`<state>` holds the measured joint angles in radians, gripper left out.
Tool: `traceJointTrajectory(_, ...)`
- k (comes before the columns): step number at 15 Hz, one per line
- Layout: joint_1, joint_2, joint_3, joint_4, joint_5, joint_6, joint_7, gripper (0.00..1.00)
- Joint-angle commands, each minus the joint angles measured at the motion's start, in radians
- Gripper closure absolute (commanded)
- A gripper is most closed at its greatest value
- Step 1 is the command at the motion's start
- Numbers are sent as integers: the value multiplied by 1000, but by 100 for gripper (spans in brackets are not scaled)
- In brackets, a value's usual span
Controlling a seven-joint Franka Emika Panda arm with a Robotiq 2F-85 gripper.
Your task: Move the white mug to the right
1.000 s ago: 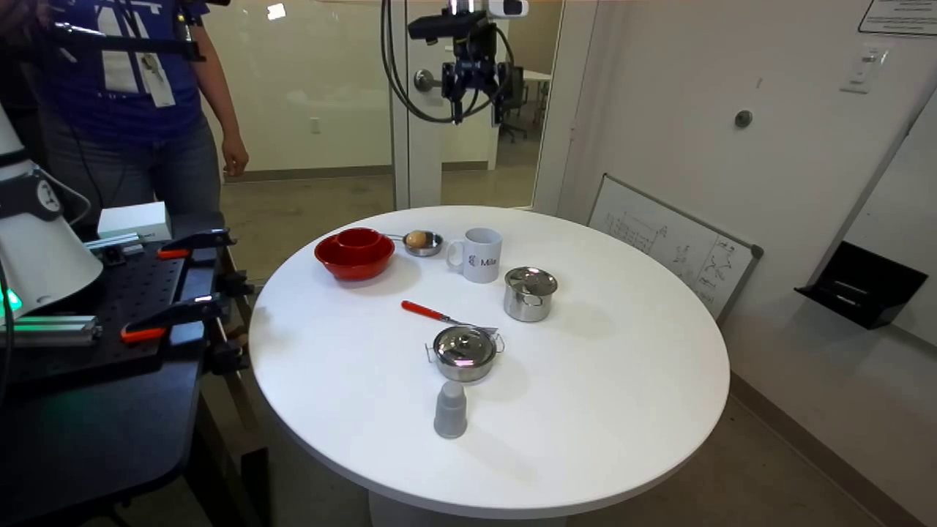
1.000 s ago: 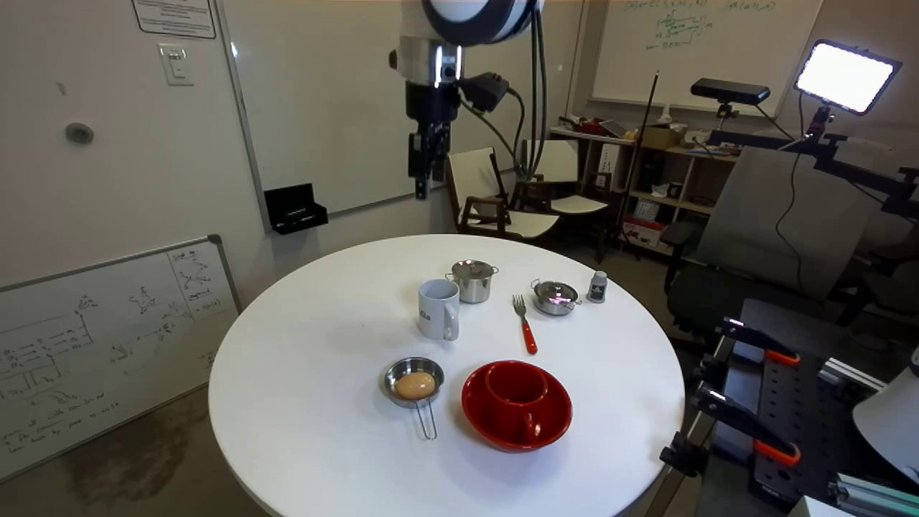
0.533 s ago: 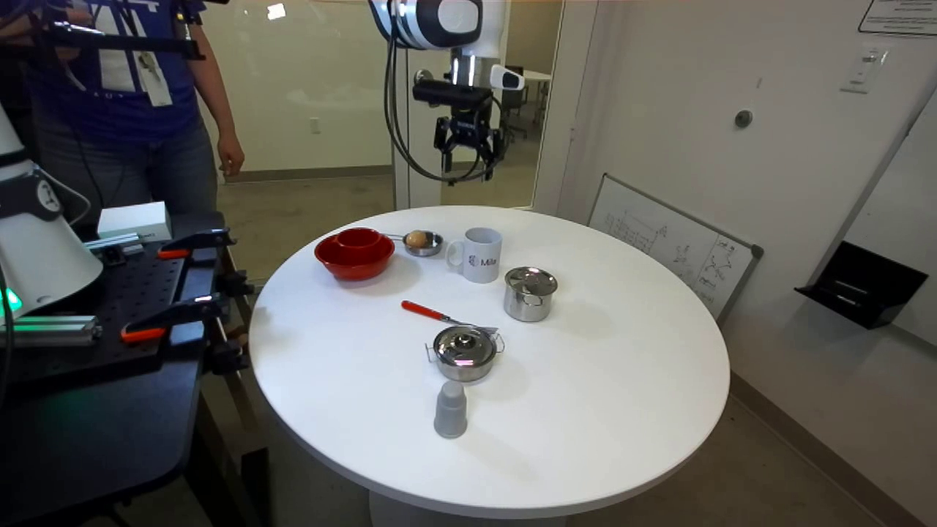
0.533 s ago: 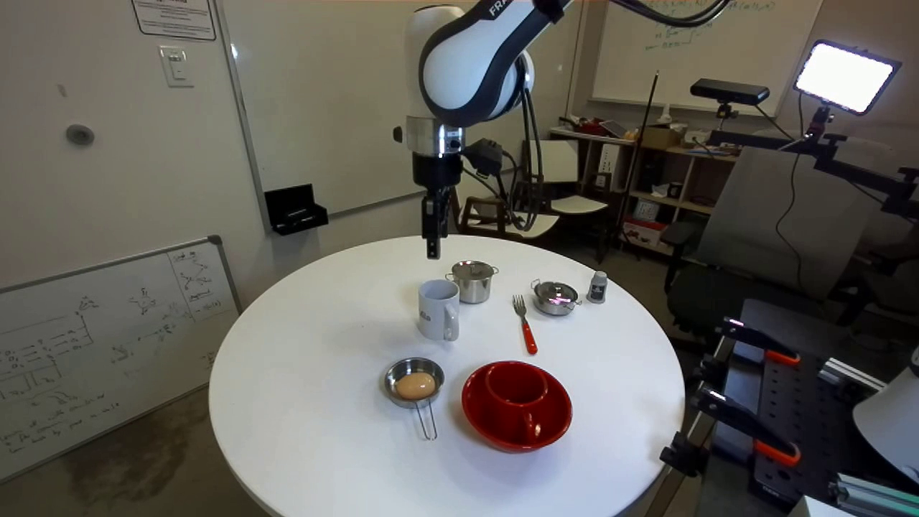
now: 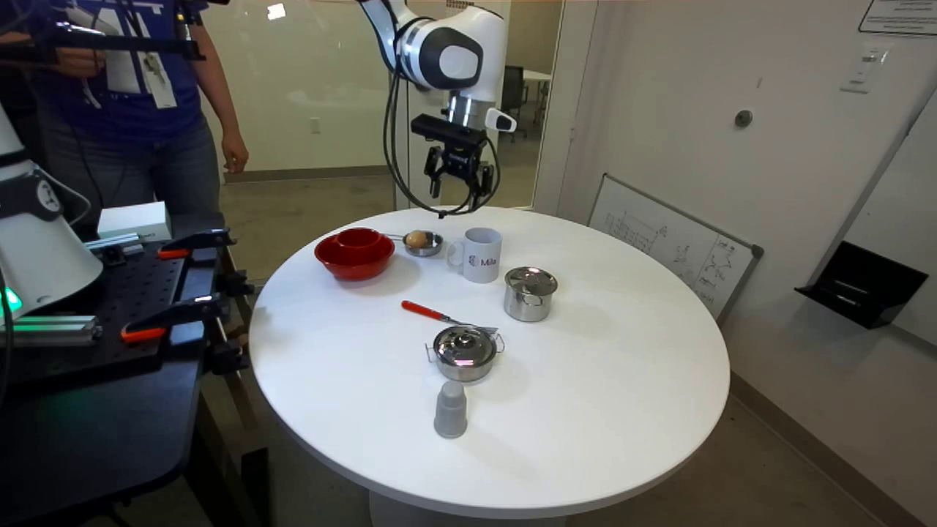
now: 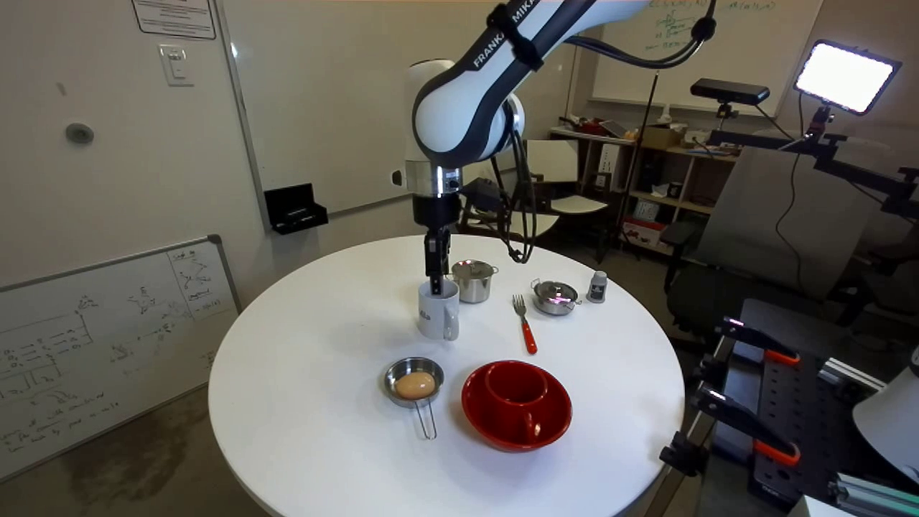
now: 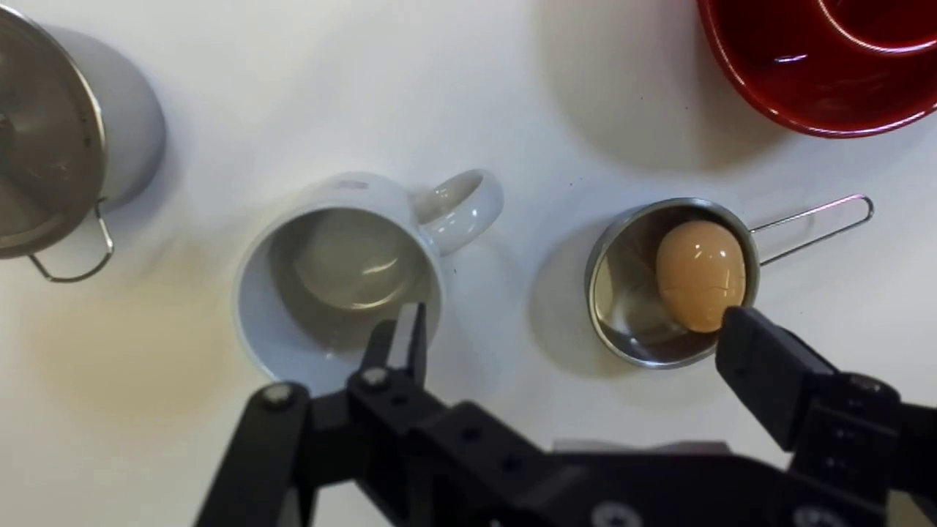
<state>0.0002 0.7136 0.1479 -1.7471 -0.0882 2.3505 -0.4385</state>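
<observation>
gripper (image 7: pixel 575 326) spread wide | white mug (image 7: pixel 344 267) upright | egg (image 7: pixel 700 272) in pan (image 7: pixel 628 300)

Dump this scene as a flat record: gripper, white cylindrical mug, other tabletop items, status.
end_effector: black two-finger gripper, open, holding nothing
target: white cylindrical ceramic-looking mug, upright
surface: round white table
lidded: tall round steel pot; shallow round steel pot
filled: small round steel pan, tan egg-shaped object inside; glossy red bowl, red cup inside
cutlery: red-handled metal fork
other: small grey bottle, upright
bystander: person in blue shirt
layout: mug between pan and tall pot in wrist view
status: mug not yet gripped
</observation>
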Motion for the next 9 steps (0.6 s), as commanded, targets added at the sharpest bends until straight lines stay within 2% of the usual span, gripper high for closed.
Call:
traceJointTrajectory(1,22,74,-19,104,-16,-74,27,0)
traceJointTrajectory(9,75,207,-86,284,-79,-215,118,0)
